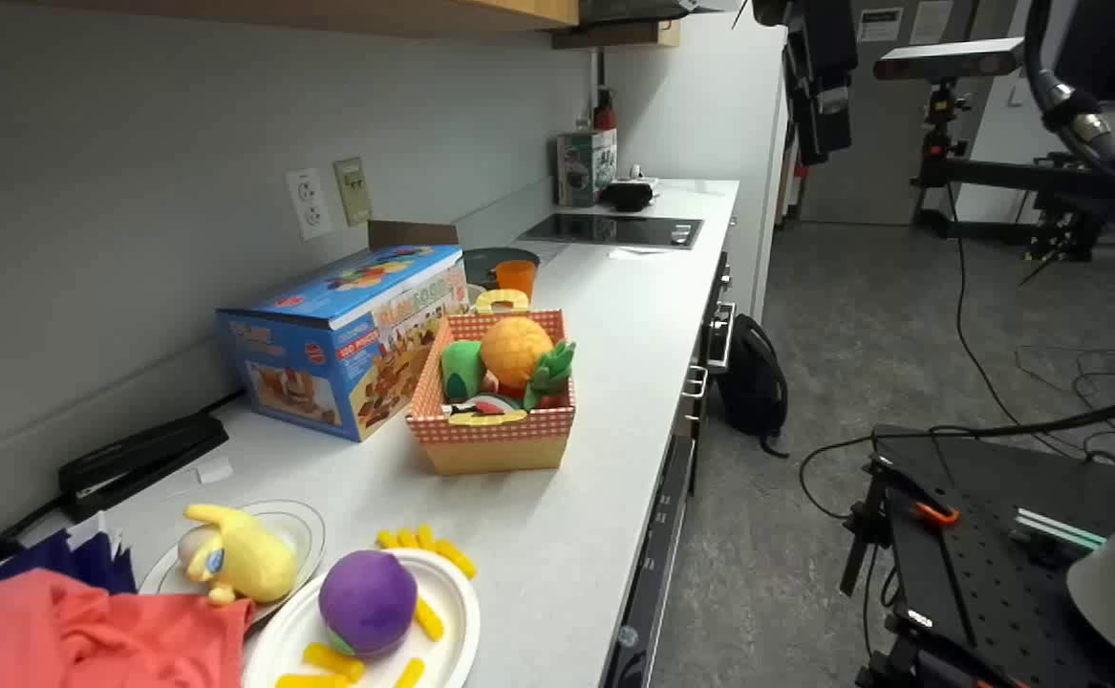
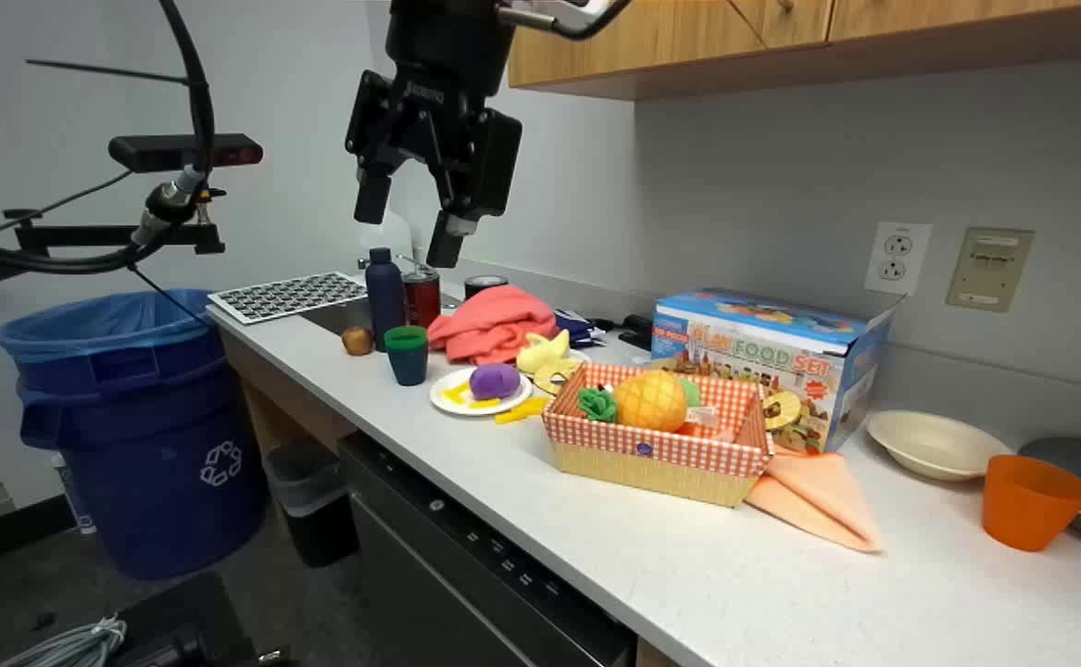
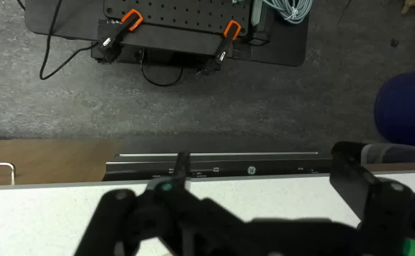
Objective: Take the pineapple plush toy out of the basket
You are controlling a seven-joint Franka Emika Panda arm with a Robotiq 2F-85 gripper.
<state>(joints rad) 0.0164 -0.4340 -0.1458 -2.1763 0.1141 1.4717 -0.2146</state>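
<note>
Far left in an exterior view: large dark blue plastic recycling bin (image 2: 137,445), lower than the fingers (image 2: 373,198) and off to their left; no part in the task.

Next, the fingers: black, angular, spread wide, nothing between them. Wrist view shows the same broad gap. They hang well above the white speckled tabletop (image 2: 781,593).

Below and right of them: round white plate (image 2: 447,381) bearing a rounded purple plush toy (image 2: 495,381).

Farther right and lower, well apart from the fingers: small rectangular tan-brown woven basket (image 2: 642,471) with red-and-white checked lining. Target lies inside: pineapple plush toy (image 2: 649,401), rounded orange-yellow body, leafy green tuft at the end toward the fingers' side in this view. Body shows above the near rim. Green rounded plush toy (image 1: 462,370) just beside it.

Beyond the basket, farther right of the fingers: blue cardboard box (image 2: 762,361) with printed food pictures, then a flared orange cup (image 2: 1029,505).

Progress (judgement): at the start. No grasp made, pineapple not out. Left to do: travel across and down, close on the body, lift clear of the rim, set down outside, release. Wrist view: pineapple cannot be made out, so sideways travel probably comes first.
</note>
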